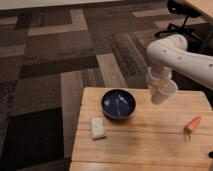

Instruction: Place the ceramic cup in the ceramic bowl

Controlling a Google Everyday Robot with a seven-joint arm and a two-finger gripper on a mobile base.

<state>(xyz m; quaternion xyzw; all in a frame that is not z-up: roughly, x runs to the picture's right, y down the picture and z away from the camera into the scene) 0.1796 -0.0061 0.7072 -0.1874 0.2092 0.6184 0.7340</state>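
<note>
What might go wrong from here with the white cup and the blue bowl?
The gripper holds the small white ceramic cup above the wooden table, near its far edge, right of the round dark-blue ceramic bowl. The cup may slip out and break. Lowered off-centre, it might strike the bowl's rim and tip over.
</note>
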